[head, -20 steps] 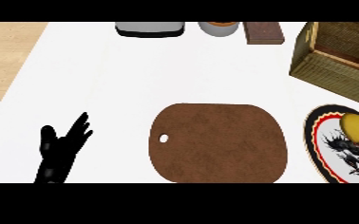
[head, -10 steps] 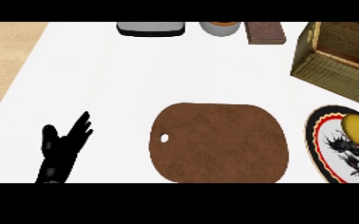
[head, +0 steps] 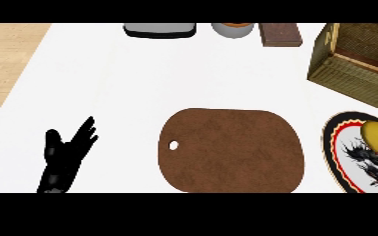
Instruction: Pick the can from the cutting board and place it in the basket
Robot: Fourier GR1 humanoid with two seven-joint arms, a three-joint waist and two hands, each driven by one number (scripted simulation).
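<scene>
A brown cutting board [head: 232, 150] with a small hole at its left side lies on the white counter, and nothing stands on it. The woven basket [head: 347, 62] sits at the right edge, partly cut off. No can shows on the board; a grey round container [head: 233, 29] stands at the counter's far edge, and I cannot tell whether it is the can. My left hand [head: 66, 155] rests open at the lower left, fingers up, well apart from the board. My right hand is out of view.
A plate [head: 353, 152] with a red and black rim and a yellow item [head: 369, 129] on it sits at the lower right. At the far edge are a light grey flat appliance [head: 159, 30] and a brown block [head: 280, 33]. Wooden floor shows at the upper left.
</scene>
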